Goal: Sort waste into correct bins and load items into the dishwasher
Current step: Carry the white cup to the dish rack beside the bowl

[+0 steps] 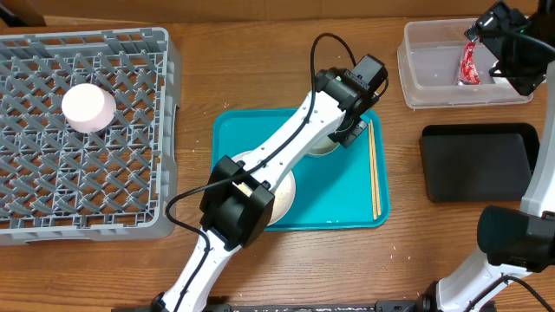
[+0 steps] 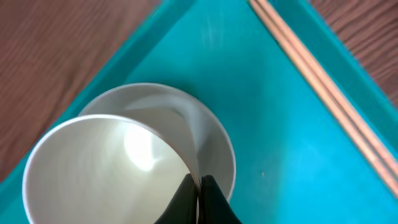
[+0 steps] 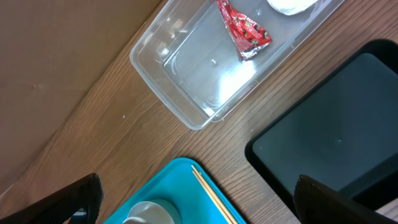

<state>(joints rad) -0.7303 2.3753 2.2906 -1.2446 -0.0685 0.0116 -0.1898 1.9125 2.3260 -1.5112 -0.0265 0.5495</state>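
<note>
My left gripper (image 1: 334,139) (image 2: 199,182) is low over the teal tray (image 1: 347,204), shut on the thin rim of a white cup (image 2: 106,168). The cup stands in a pale round bowl (image 2: 214,134). A large white plate (image 1: 283,196) lies on the tray, mostly hidden under the left arm. Wooden chopsticks (image 1: 374,169) (image 2: 323,87) lie along the tray's right side. The clear tub (image 1: 425,65) (image 3: 186,81) holds a red wrapper (image 1: 469,65) (image 3: 244,28) and a white napkin (image 3: 289,5). My right gripper (image 1: 512,56) (image 3: 199,193) hangs open above the tub, empty.
The grey dish rack (image 1: 52,191) fills the left of the table, with a pale pink cup (image 1: 88,107) upside down in it. The black tray (image 1: 477,160) (image 3: 323,137) lies right of the teal tray, below the tub.
</note>
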